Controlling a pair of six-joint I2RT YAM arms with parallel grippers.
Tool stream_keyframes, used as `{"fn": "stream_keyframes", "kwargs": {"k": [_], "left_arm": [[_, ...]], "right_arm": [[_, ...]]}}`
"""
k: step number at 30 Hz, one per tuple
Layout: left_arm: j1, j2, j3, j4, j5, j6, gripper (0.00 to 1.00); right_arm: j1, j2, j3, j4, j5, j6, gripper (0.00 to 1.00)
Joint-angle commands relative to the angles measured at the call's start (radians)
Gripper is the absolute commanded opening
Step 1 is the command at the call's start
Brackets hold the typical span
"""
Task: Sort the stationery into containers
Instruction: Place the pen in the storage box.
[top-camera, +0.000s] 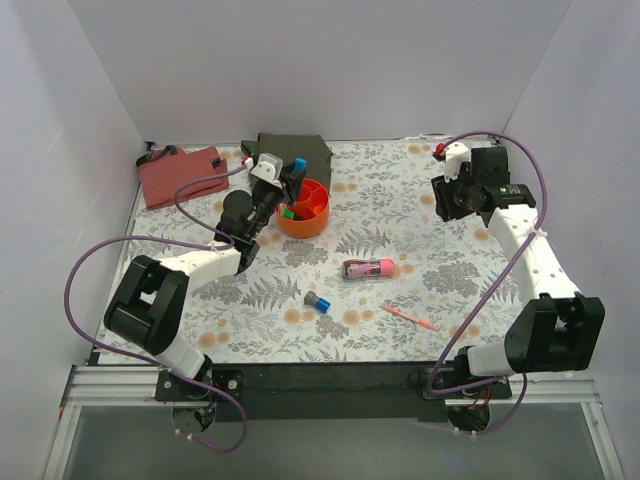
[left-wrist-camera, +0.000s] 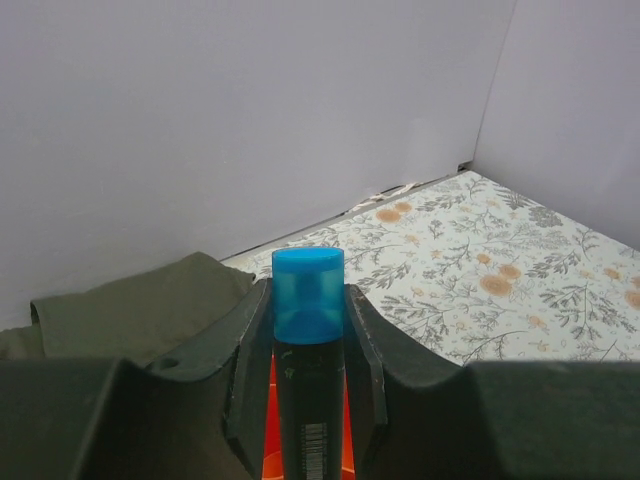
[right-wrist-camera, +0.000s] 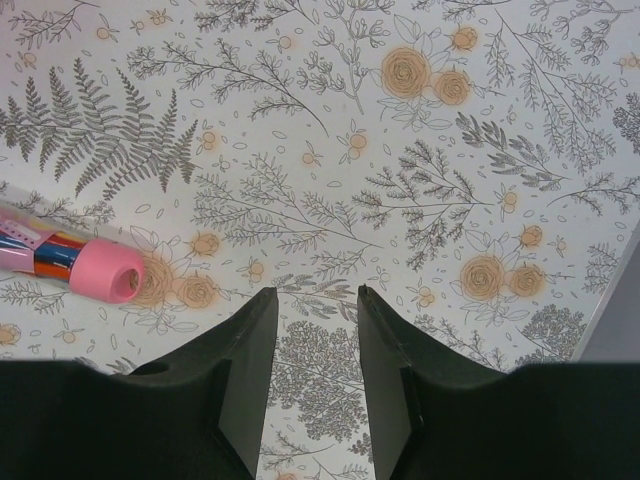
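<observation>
My left gripper (top-camera: 288, 183) is shut on a black marker with a blue cap (top-camera: 299, 165) and holds it upright over the orange bowl (top-camera: 312, 213). In the left wrist view the marker (left-wrist-camera: 310, 380) stands between the fingers (left-wrist-camera: 248, 370), with the bowl's orange (left-wrist-camera: 269, 430) below. A green-capped item (top-camera: 286, 211) lies in the bowl. The fat pink tube (top-camera: 368, 268), the blue-grey cylinder (top-camera: 318, 302) and the orange-red pen (top-camera: 408, 318) lie on the table. My right gripper (top-camera: 447, 200) is open and empty above the table (right-wrist-camera: 315, 295), with the pink tube (right-wrist-camera: 85, 262) to its left.
A folded olive-green cloth (top-camera: 295, 148) lies behind the bowl and shows in the left wrist view (left-wrist-camera: 130, 310). A folded red cloth (top-camera: 180, 175) lies at the back left. White walls close in the floral table (top-camera: 400, 215) on three sides.
</observation>
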Motion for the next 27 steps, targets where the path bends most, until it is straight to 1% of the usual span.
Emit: {"fn": "stream_keyframes", "kwargs": {"k": [1,9,13,22,27], "left_arm": [[-0.002,0.013,-0.010,0.087,-0.015,-0.011,0.00],[-0.002,0.065,-0.029,0.141,-0.009,-0.008,0.00],[-0.002,0.086,-0.070,0.226,0.019,0.009,0.00],[-0.002,0.129,-0.127,0.329,0.031,0.025,0.00],[-0.002,0.160,-0.139,0.354,0.031,0.029,0.00]], "right_arm": [[0.004,-0.048,0.016,-0.006,0.018,-0.023,0.46],[0.004,-0.069,-0.020,-0.010,0.030,-0.029,0.46],[0.004,-0.071,-0.038,-0.010,0.035,-0.034,0.46],[0.004,-0.049,-0.058,-0.015,0.038,-0.041,0.46],[0.004,-0.032,-0.058,-0.013,0.035,-0.043,0.46]]}}
